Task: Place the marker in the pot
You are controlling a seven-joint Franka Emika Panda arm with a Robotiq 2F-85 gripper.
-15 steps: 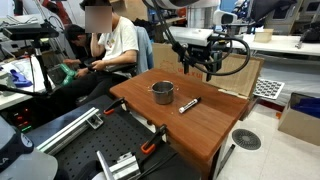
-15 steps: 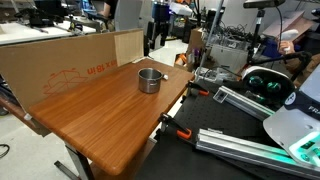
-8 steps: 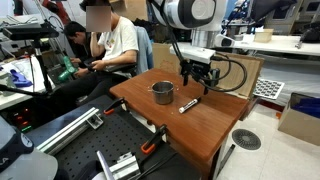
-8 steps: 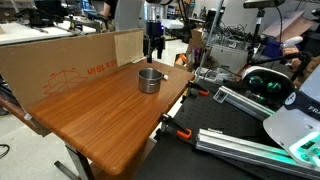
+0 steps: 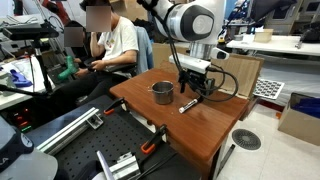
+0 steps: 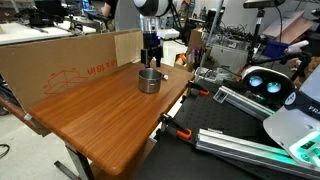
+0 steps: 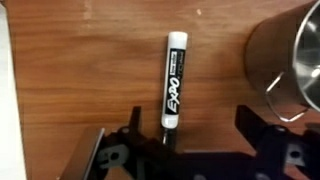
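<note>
- The marker (image 7: 173,82) lies flat on the wooden tabletop (image 5: 215,125), beside the pot (image 5: 162,92) but clear of it. It is not yet grasped, so the pick-up step is what lies ahead.
- The hand (image 5: 194,90) hangs just above the marker with its fingers (image 7: 262,140) spread apart and nothing between them. That gap looks meant to straddle the slim body.
- In the wrist view the marker runs lengthwise away from the camera. The fingers stand to either side of its near end, so closing would pinch across its width.
- The pot (image 7: 290,60) sits upright and open-topped near the marker. I judge the carry after a lift will be short.
- Risk: the round barrel may roll if one finger touches first.
</note>
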